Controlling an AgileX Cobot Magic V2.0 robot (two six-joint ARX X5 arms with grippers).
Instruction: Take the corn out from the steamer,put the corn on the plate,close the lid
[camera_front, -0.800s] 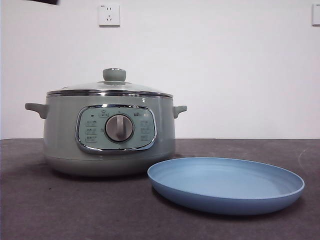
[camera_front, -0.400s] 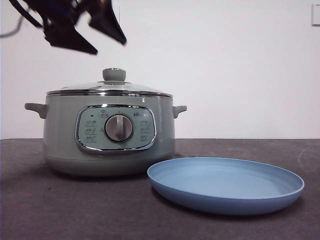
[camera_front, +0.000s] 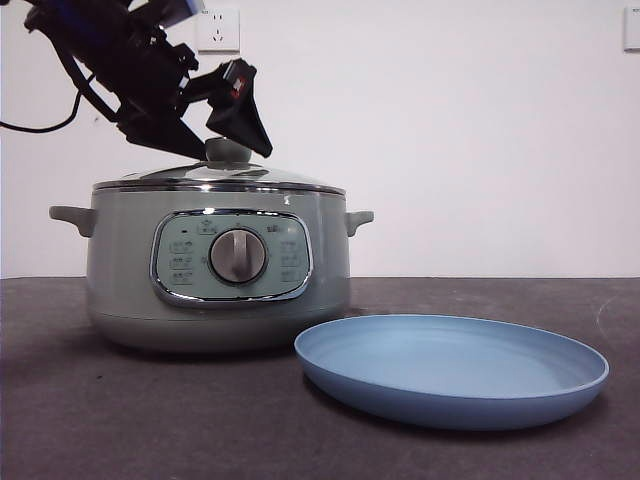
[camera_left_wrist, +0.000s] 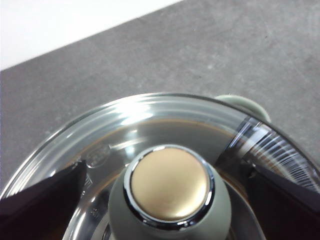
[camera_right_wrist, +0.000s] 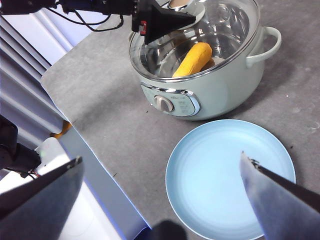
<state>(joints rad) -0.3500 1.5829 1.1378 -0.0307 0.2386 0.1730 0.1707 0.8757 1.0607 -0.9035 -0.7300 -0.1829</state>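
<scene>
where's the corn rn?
The corn lies inside the steamer, seen through the glass lid in the right wrist view. The left gripper straddles the lid's knob; the plate holds nothing.

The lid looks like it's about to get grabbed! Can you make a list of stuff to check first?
1. Left gripper lined up with the lid's knob: ok, its open fingers stand on either side of the knob.
2. Fingers closed on the knob: not ok, gaps show on both sides.
3. Lid seated on the steamer: ok, it is still on.
4. Corn inside the steamer: ok, seen through the glass.
5. Plate free for the corn: ok, nothing lies on it.
6. Right gripper out of the way: ok, it is open above the plate.
</scene>
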